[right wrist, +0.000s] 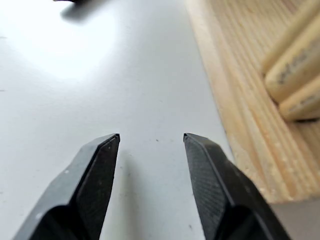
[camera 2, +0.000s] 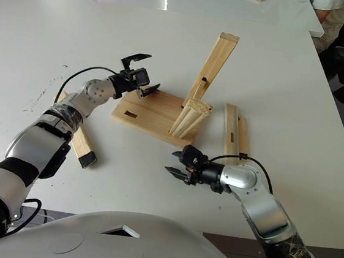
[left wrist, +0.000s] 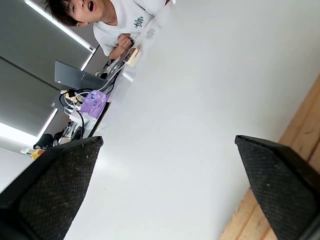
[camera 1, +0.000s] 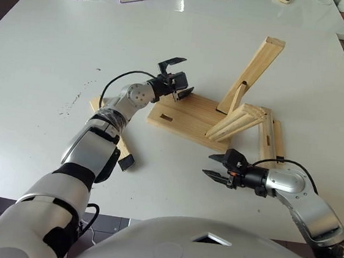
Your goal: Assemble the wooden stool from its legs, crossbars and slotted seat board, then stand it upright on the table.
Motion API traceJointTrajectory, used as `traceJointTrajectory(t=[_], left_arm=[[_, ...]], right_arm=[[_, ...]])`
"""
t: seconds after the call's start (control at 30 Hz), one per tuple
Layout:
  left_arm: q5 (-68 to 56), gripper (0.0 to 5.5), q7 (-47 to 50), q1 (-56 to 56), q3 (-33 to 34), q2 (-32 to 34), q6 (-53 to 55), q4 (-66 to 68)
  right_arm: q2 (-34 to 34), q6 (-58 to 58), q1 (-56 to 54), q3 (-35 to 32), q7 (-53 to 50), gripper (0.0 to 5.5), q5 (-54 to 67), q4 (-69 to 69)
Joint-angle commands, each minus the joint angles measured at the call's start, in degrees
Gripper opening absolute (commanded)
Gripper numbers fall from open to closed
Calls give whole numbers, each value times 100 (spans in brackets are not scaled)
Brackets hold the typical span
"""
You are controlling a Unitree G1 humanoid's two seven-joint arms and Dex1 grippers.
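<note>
- Right, the seat board lies flat near the middle of the white counter. It is pale, light-grained wood with a small dark slot by its near left corner.
- One leg rises from the board's far right edge, tilted away to the right. It is a flat pale plank with a dark slot low down.
- Just in front of it, a ribbed piece leans on the board's right end with its outer end raised. It looks like several rounded bars side by side, though I cannot tell how many.
- Two flat bars lie side by side on the counter just right of the board, and dark slots show on them.
- Another wooden piece lies on the left, partly under the left forearm, with its dark-capped end toward the near edge.
- The left jaws are wide apart and hold nothing. They hover over the board's far left corner, one finger raised and the other close above the wood.
- The right jaws are apart and empty too. They sit low over the bare counter just in front of the board's near right corner, and their textured pads point along the board's edge.
</note>
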Motion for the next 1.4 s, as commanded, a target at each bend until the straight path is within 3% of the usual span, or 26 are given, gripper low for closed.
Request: traceJointTrajectory(t=[0.03,0.27,0.5,0.6,0.73,0.93,1.07,1.27,1.4], left_arm=[[101,492,-599,498,-131,240,-75,119],[-888,492,-1613,1302,210,401,542,-1047],[-1766,492,-2249,2854,474,948,2640,-4258],[-1885,492,-2234,3484,561,1184,3419,-5353],[-2410,492,-1782,4095,1036,1009,4715,-6505],[-2993,492,-1562,3874,1584,934,5775,-7663],[-2539,492,-1248,3176,1882,1127,5158,-6865],[-1096,492,-1161,2964,1069,1568,2849,-5152],[-874,492,-1314,3030,715,1454,2119,-4834]], right_arm=[[179,-75,-169,-240,-578,236,-368,520],[748,-164,-828,-288,-1072,236,-543,1128],[880,-297,-805,-154,-1283,236,-887,1506],[796,-306,-647,-233,-1298,236,-898,1423],[595,-415,-591,-324,-1282,236,-1002,1450],[286,-495,-288,-362,-1186,236,-1128,1249],[228,-532,-326,-272,-1227,236,-1334,1281],[468,-589,-643,-44,-1311,236,-1528,1487],[532,-672,-802,39,-1330,236,-1673,1698]])
